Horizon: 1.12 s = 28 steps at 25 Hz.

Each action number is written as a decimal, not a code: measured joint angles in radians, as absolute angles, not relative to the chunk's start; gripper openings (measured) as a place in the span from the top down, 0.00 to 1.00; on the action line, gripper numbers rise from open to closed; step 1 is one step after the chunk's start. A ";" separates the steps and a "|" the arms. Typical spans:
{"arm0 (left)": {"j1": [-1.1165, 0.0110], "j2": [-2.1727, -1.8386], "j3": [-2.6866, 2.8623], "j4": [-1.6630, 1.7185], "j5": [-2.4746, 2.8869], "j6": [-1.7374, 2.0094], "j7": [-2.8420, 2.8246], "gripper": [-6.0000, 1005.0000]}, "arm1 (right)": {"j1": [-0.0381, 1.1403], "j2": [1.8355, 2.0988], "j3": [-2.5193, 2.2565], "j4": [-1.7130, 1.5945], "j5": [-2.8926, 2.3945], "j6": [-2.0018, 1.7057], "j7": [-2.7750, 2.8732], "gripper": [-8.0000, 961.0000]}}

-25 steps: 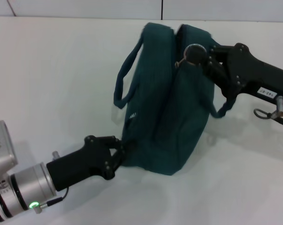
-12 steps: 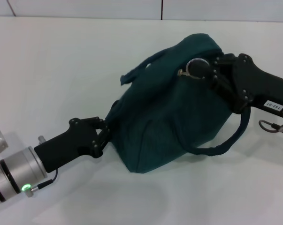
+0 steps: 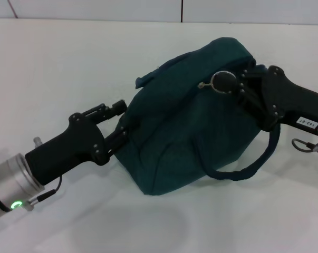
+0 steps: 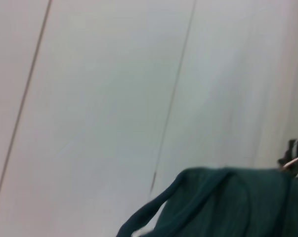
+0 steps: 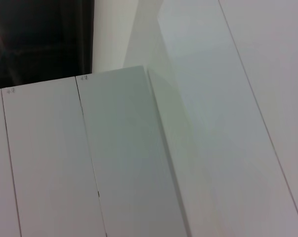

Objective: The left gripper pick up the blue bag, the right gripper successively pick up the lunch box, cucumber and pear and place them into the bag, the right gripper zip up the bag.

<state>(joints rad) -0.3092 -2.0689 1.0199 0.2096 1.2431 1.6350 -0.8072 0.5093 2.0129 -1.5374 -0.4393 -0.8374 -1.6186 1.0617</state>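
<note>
The dark teal boxy fabric blue bag [image 3: 193, 137] is held up by its top over the white table [image 3: 58, 68] at centre frame, its mouth apparently closed. From the lower left, the black two-fingered left gripper [image 3: 124, 125] opens at the bag's near end. From the right edge, the black right gripper [image 3: 244, 90] clamps the top by the silver ring pull [image 3: 221, 81], so any further zipper travel would run along the bag's length, between the two.

A plain white table [image 3: 69, 68] lies under the blue bag [image 3: 190, 137], held up over it toward three o'clock from centre.
</note>
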 joint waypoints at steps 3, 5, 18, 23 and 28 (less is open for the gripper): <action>-0.305 -2.068 1.020 0.223 1.241 1.684 -0.807 0.66 | 0.509 2.013 -1.537 -0.439 -0.838 -1.620 1.058 0.98; -0.305 -2.067 1.020 0.227 1.240 1.709 -0.807 0.58 | 0.509 2.013 -1.537 -0.439 -0.838 -1.619 1.056 0.98; -0.350 -2.081 1.028 0.240 1.249 1.730 -0.840 0.51 | 0.509 2.013 -1.537 -0.440 -0.832 -1.618 1.041 0.98; -0.358 -2.081 1.031 0.241 1.250 1.729 -0.852 0.59 | 0.509 2.015 -1.531 -0.442 -0.826 -1.619 1.039 0.98; -0.363 -2.082 1.031 0.241 1.255 1.729 -0.846 0.69 | 0.508 2.016 -1.522 -0.442 -0.825 -1.622 1.038 0.98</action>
